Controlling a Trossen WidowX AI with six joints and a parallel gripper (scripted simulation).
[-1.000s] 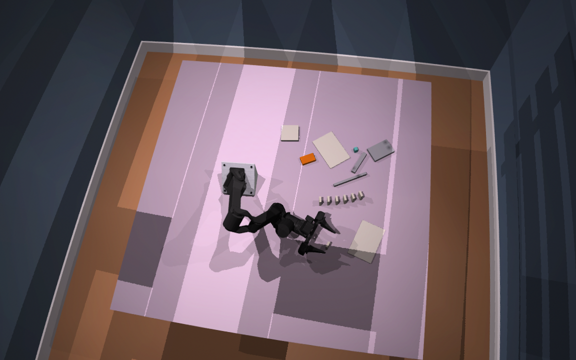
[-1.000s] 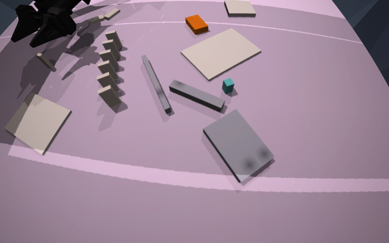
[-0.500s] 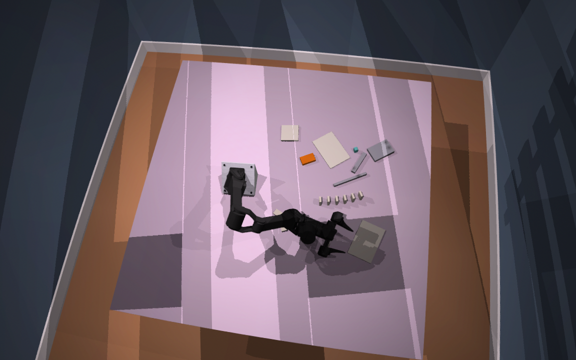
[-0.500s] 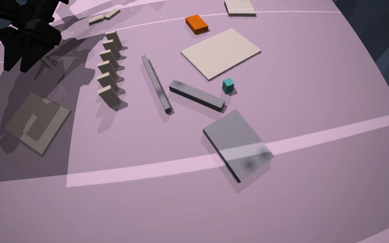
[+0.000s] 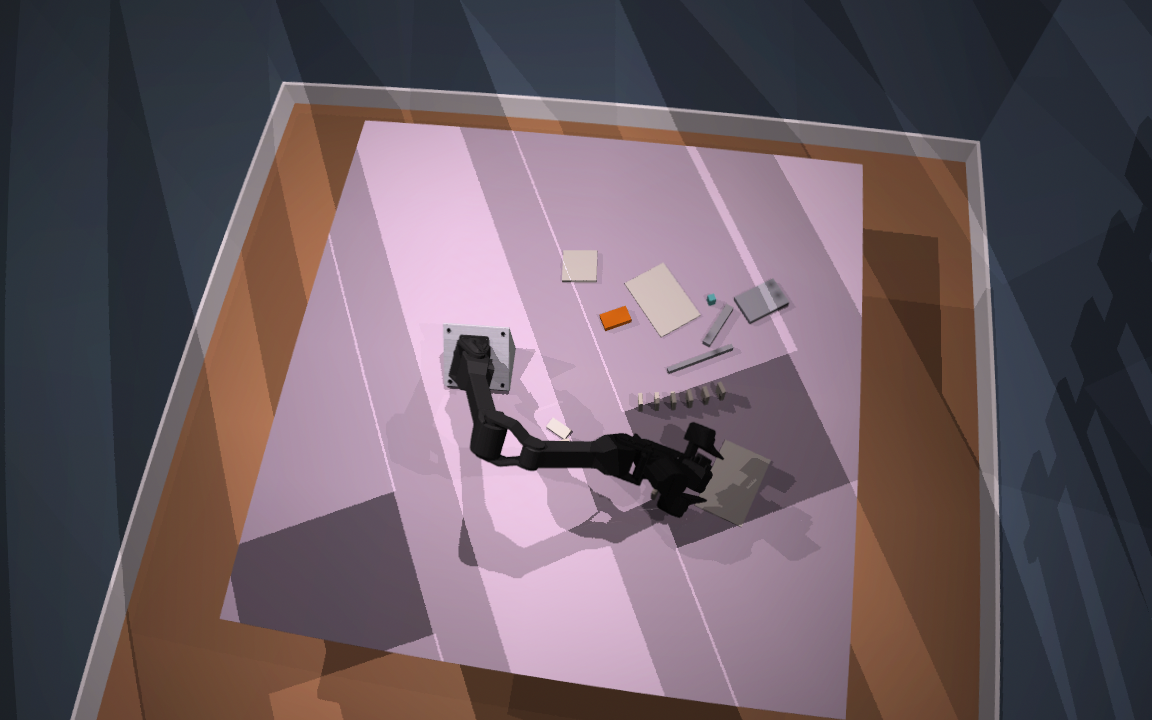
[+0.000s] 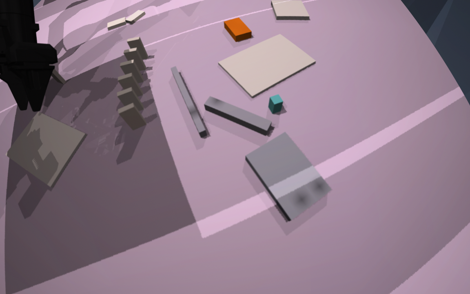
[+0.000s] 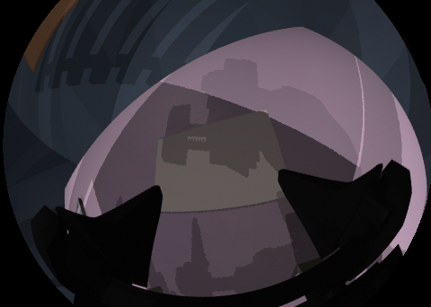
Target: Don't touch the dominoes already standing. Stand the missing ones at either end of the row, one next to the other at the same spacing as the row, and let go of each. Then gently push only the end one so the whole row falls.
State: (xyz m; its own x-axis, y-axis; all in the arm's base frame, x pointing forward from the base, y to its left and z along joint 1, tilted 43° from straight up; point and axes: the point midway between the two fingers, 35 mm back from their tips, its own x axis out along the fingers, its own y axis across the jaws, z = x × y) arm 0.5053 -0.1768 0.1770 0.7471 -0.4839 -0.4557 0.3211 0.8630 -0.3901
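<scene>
Holding nothing between parted fingers, the gripper [image 5: 712, 478] [image 6: 29, 109] [image 7: 221, 185] hovers at nine o'clock from the exterior view's row; rightward come a partly hidden lone domino [image 6: 58, 76], two lying dominoes [image 6: 116, 23] at twelve o'clock, and six standing dominoes [image 5: 688, 396] [image 6: 134, 84].

- Six beige dominoes [image 5: 689, 400] [image 6: 129, 83] stand upright, spaced apart in a gently curving row on the counter.
- In the exterior view, at nine o'clock from that row, a lone domino [image 5: 655, 496] [image 6: 58, 76] stands partly hidden.
- At twelve o'clock there, two pale dominoes lie flat, nearly end to end: one cream domino [image 6: 116, 24] and an angled domino [image 6: 135, 17].
</scene>
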